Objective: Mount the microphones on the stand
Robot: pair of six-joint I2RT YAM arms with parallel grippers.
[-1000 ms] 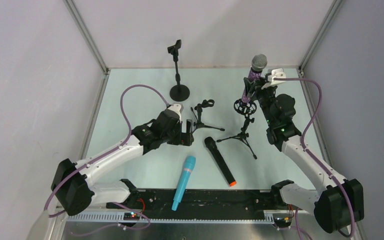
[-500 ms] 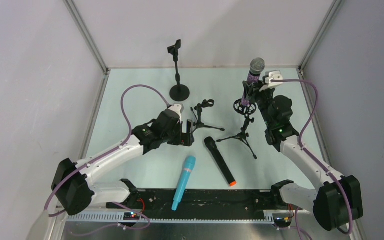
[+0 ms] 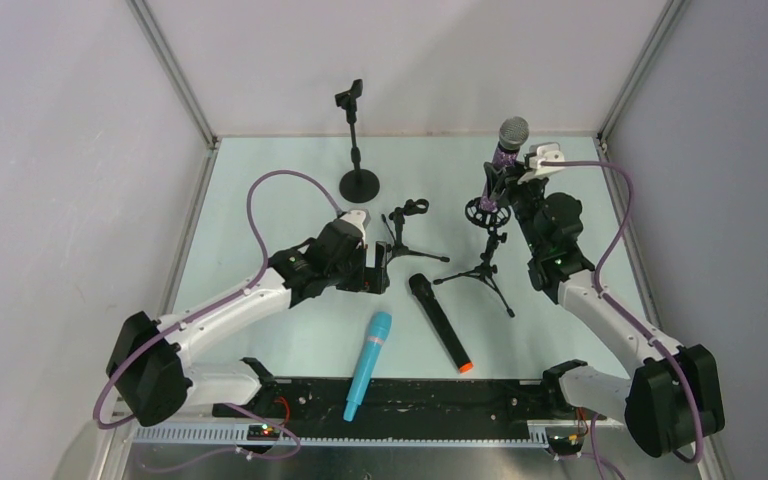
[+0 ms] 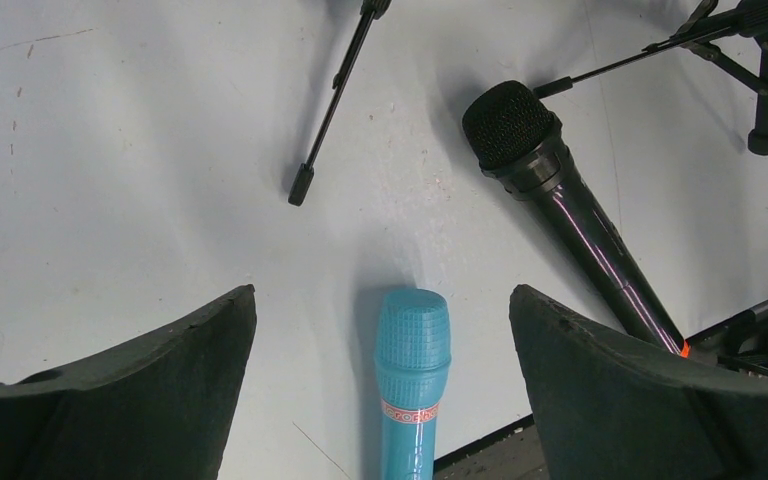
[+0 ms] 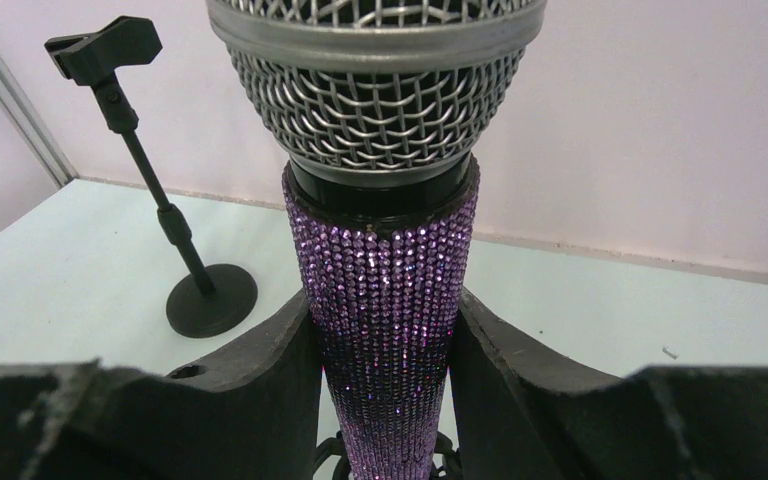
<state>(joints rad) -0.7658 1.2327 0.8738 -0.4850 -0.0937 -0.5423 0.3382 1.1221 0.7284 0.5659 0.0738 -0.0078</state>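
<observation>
At two o'clock on the worktop (image 3: 420,160), the glittery purple microphone with silver mesh head (image 3: 509,145) has shifted slightly toward nine o'clock and stands upright over the black tripod stand's shock-mount ring (image 3: 487,213). Seating it appears to be the next step. The right hand (image 5: 384,335) stays clamped on its barrel. The left hand (image 3: 378,268) hovers at centre, fingers apart and empty.

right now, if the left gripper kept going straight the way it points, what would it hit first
Most likely the head of the cyan microphone, lying almost centred ahead of the open left gripper. Depth is unclear; it might touch the table just beyond instead.
</observation>
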